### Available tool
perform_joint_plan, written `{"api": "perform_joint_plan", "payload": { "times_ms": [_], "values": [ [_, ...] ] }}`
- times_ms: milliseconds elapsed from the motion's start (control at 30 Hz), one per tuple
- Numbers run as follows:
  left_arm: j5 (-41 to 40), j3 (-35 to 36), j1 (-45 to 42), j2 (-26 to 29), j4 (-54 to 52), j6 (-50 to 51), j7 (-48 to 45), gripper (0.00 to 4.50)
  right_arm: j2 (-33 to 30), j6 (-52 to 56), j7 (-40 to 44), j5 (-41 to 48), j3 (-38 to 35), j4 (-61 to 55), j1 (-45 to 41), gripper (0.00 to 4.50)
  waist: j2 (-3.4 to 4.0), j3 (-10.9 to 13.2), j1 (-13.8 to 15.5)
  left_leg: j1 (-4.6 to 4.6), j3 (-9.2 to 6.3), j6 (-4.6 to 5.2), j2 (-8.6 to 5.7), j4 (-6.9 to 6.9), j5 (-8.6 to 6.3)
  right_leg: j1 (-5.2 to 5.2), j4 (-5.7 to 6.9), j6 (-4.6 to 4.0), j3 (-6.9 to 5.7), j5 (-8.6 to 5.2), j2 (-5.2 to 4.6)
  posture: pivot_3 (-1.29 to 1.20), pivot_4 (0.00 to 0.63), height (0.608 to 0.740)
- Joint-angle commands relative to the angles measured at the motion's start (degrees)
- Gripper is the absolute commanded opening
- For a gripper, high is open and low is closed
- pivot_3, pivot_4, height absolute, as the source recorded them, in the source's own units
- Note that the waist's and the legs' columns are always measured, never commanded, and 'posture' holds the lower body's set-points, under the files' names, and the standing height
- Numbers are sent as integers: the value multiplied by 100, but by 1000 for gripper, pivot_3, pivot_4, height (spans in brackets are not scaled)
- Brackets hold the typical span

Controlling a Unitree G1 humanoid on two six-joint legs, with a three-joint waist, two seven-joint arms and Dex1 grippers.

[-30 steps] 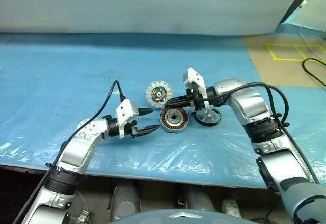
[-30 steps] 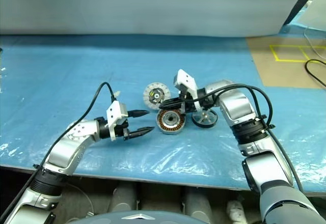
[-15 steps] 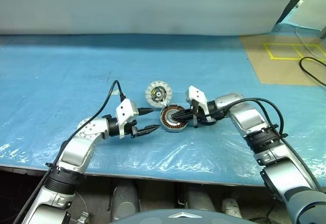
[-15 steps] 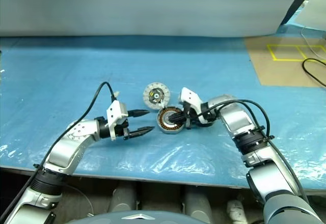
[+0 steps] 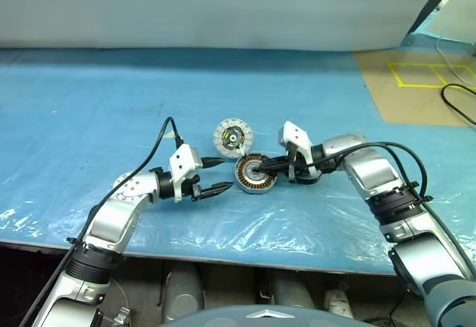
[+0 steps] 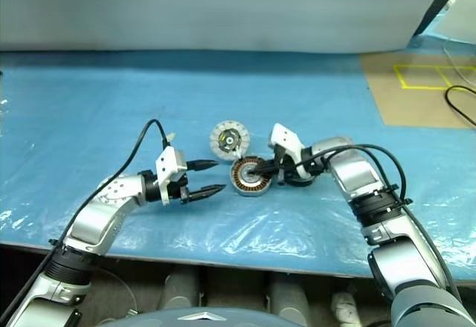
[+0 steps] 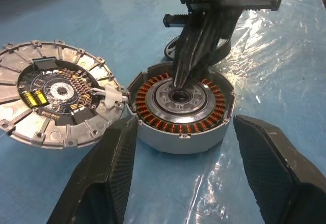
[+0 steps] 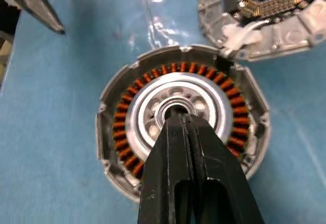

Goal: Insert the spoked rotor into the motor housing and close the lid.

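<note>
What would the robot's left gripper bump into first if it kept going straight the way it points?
Most likely the motor housing. The open left gripper points right at it, and in the left wrist view the housing sits between its fingers just ahead. The lid lies off to one side.

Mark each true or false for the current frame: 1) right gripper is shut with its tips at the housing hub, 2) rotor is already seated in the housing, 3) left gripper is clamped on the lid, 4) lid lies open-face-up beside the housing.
1) True. The right gripper is shut, its tips at the central hub of the motor housing.
2) False. The copper windings and hub are bare; the spoked rotor lies on the table behind the right gripper.
3) False. The left gripper is open and holds nothing, short of the housing.
4) True. The lid lies next to the housing, its dark centre with yellow-green marks facing up.
</note>
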Motion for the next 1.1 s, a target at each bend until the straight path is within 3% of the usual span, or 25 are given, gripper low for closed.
{"api": "perform_joint_plan", "payload": {
  "times_ms": [33,333,500,600,767,1100],
  "values": [
    [-71,42,-29,-10,-103,-70,0,3143,53,13,16,41,6,-245,24,50,0,0,-14,3,0,2,3,0,-1,0,3,0,0,0,3,0,150,740],
    [-95,74,-13,29,-143,-39,-16,3143,-103,144,97,331,-390,-640,-386,50,1,1,11,0,0,5,0,0,-2,-1,3,0,0,0,0,0,150,740],
    [-164,55,-10,-46,-196,-1,15,3143,-773,-303,630,153,-379,-647,-635,50,1,0,45,-2,0,5,2,-2,-2,0,2,0,-1,0,2,0,150,740],
    [-156,14,24,-66,-215,-7,31,3143,-1194,-1115,953,-264,-169,-235,-653,657,0,0,43,-4,0,9,-1,-1,-5,1,-1,0,-1,0,-3,0,150,740],
    [-160,0,56,-69,-234,-3,26,3143,-1350,-1974,1265,-726,96,392,-880,2267,0,1,-7,0,0,14,3,1,-7,0,4,0,-1,0,2,0,150,740],
    [-129,-46,161,-93,-337,-2,109,3143,-1013,-3077,1724,-1425,422,2408,-1914,2267,0,1,-76,-8,0,35,2,13,0,-4,13,-2,-1,0,0,0,150,740]
  ]
}}
